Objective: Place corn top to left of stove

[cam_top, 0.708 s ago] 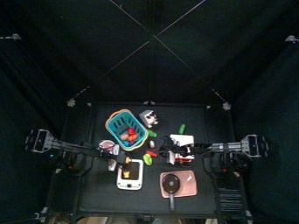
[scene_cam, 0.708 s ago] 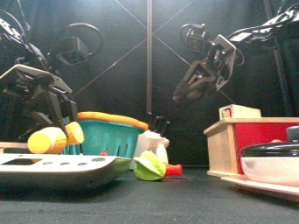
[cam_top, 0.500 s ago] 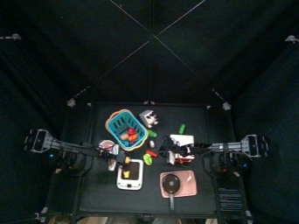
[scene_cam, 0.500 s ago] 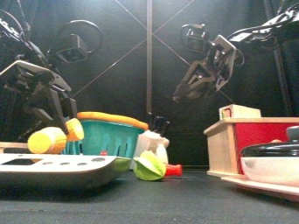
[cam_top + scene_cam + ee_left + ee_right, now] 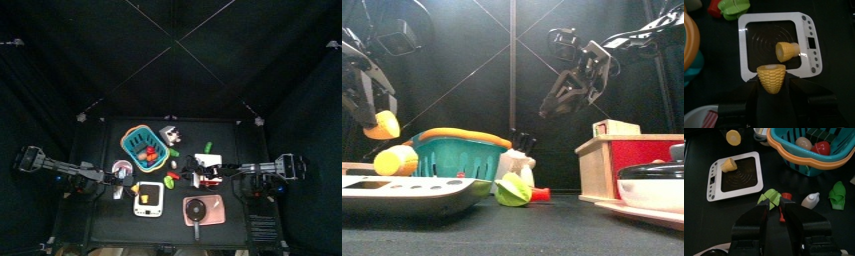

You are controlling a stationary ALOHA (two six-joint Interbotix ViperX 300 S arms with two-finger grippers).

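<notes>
1. Your left gripper (image 5: 374, 112) is clamped on a corn piece (image 5: 769, 80), lifted just over the left edge of the stove (image 5: 629, 158) and above the tabletop. The jaws hold only its lower part, and a rounded, ribbed body like that may roll or slip out if you swing fast.
2. The ground directly left of the stove is free; the white stove itself already carries a 2nd corn piece (image 5: 786, 51). Lowering straight down from here would probably land your piece on the stove, or knock the other one off it.
3. I cannot tell for sure which of the 2 pieces is the corn top. Check before you let go, or you may set down the wrong half.
4. Released from this height, the corn would likely bounce and roll away from the stove, perhaps toward the basket (image 5: 456, 160). Go low first.
5. The right gripper (image 5: 553, 104) hangs high to the right of the stove, at rest. A wide sweep toward the stove could bring the 2 arms close.
</notes>
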